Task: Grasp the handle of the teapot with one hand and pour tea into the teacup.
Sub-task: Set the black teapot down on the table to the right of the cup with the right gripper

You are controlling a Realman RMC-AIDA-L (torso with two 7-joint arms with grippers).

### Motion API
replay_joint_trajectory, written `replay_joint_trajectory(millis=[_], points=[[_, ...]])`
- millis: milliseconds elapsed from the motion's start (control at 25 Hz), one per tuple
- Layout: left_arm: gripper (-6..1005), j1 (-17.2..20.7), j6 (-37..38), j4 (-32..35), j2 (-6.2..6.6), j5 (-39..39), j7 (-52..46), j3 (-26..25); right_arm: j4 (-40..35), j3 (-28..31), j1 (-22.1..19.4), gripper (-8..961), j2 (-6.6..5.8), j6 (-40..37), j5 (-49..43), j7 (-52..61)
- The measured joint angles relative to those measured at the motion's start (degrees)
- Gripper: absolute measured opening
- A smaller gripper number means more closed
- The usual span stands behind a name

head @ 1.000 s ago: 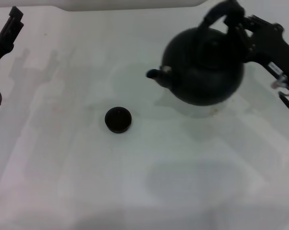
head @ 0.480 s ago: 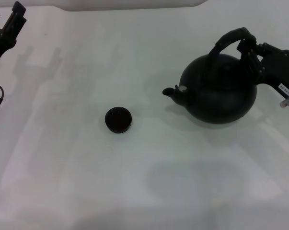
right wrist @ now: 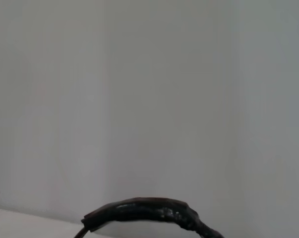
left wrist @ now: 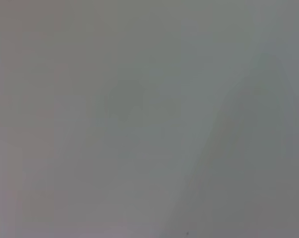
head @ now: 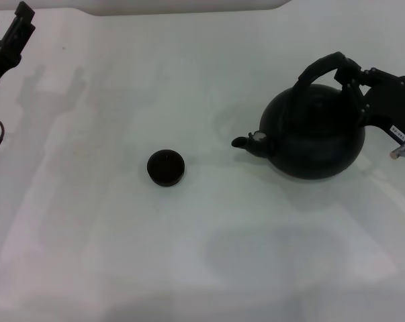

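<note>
**Status: Teapot Upright at Right of Tabletop, Right Claw on Handle**

I saw the teapot (head: 315, 137) upright on the white tabletop (head: 209, 268), well to the right of centre, with its short spout (head: 244, 142) pointing toward the robot's left. The body's right side lay close to the right edge of the head view.

The right claw (head: 353, 75) was at the right end of the arched handle (head: 321, 67), closed around it where the hoop meets the pot's shoulder. The right arm entered from the right edge. In the right wrist view, only a short arc of the handle (right wrist: 147, 210) showed against a plain pale background; I could not see the arm's own fingers there.

The teacup (head: 166, 168) stood alone near the centre of the tabletop, well apart from the teapot and lower in the head view than the spout. A broad strip of bare tabletop separated spout and cup. Bare surface also surrounded the cup on every side, with the widest stretch toward the near edge.

The left claw (head: 14, 37) was at the far left corner of the head view, well away from both items. It was almost fully open. The left wrist view showed only a featureless pale surface.
</note>
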Motion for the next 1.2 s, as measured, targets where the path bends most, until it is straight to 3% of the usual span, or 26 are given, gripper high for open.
replay_joint_trajectory(millis=[1200], points=[[862, -0.1, 0.0, -0.1, 0.12, -0.1, 0.1, -0.2, -0.7, 0.3, -0.1, 167, 0.02, 2.3, 0.0, 1.4]])
